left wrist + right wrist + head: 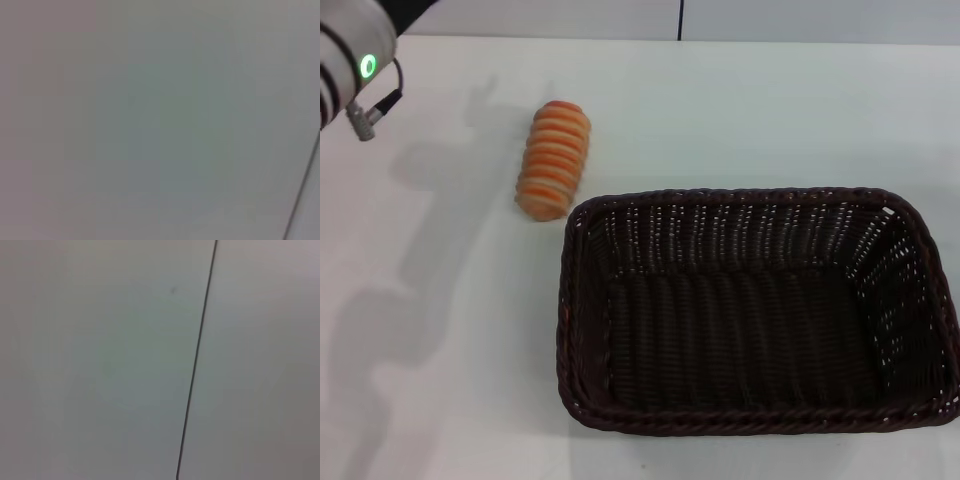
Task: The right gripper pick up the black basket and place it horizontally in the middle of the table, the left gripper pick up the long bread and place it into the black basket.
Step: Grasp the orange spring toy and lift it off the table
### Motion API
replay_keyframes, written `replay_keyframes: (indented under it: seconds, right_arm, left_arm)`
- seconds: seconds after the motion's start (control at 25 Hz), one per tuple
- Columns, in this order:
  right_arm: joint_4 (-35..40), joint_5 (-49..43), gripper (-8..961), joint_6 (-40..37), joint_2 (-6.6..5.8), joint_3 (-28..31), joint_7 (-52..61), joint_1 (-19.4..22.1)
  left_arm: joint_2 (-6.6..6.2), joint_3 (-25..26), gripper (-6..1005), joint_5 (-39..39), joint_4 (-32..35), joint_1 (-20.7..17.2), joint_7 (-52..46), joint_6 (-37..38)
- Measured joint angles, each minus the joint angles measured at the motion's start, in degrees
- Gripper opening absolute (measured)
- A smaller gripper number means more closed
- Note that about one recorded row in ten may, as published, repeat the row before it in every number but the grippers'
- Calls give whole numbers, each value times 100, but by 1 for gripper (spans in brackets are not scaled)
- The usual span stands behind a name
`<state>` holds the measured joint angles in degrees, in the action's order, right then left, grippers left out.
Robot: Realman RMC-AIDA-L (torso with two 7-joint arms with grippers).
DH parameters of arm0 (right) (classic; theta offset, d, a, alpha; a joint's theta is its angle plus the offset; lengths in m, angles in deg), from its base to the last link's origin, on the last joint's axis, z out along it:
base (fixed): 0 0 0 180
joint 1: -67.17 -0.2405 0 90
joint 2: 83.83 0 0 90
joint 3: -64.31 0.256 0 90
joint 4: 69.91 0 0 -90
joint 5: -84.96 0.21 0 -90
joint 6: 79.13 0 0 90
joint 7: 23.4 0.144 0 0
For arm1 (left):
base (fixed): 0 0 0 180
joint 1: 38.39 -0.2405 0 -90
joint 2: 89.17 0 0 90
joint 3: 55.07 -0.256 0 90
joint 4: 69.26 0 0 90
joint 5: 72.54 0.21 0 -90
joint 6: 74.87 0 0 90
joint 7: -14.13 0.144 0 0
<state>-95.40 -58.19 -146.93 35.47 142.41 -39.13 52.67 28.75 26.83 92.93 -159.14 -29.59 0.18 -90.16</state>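
no readable text, labels, brand marks, numbers or signs anywhere in the three views

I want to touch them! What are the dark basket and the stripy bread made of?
The dark brown-black rectangular woven basket looks like wicker or plastic rattan: braided rim, openwork sides, slight sheen. The tan oblong bread with orange ridges looks smooth and evenly striped, so it is probably a plastic or foam toy.
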Motion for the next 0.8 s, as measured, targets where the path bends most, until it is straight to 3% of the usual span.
replay_keyframes:
  seconds: [0.12, 0.16, 0.24, 0.28, 0.4, 0.44, 0.6, 0.8]
  right_arm:
    - [252, 24, 434, -130, -17, 4, 198, -140]
    - [353, 25, 434, -180, -23, 9, 258, -204]
    - [405, 25, 434, -203, -27, 11, 268, -250]
    - [416, 25, 434, -210, -28, 12, 268, -268]
    - [443, 25, 434, -213, -29, 12, 270, -304]
    - [451, 25, 434, -214, -29, 12, 271, -318]
    - [541, 25, 434, -216, -31, 12, 273, -382]
    - [571, 25, 434, -217, -31, 8, 273, -414]
  left_arm:
    - [3, 154, 762, -2, -297, 229, 90, -976]
    - [7, 305, 761, -2, -461, 431, 130, -1712]
    - [9, 369, 761, -4, -530, 539, 152, -2070]
    - [11, 488, 760, -2, -629, 829, 239, -2850]
    - [13, 528, 760, -7, -646, 1015, 298, -3252]
    - [13, 584, 759, -6, -574, 1298, 392, -3758]
    - [21, 663, 758, -7, -249, 1870, 527, -4537]
    - [21, 677, 757, -3, 108, 2291, 633, -4943]
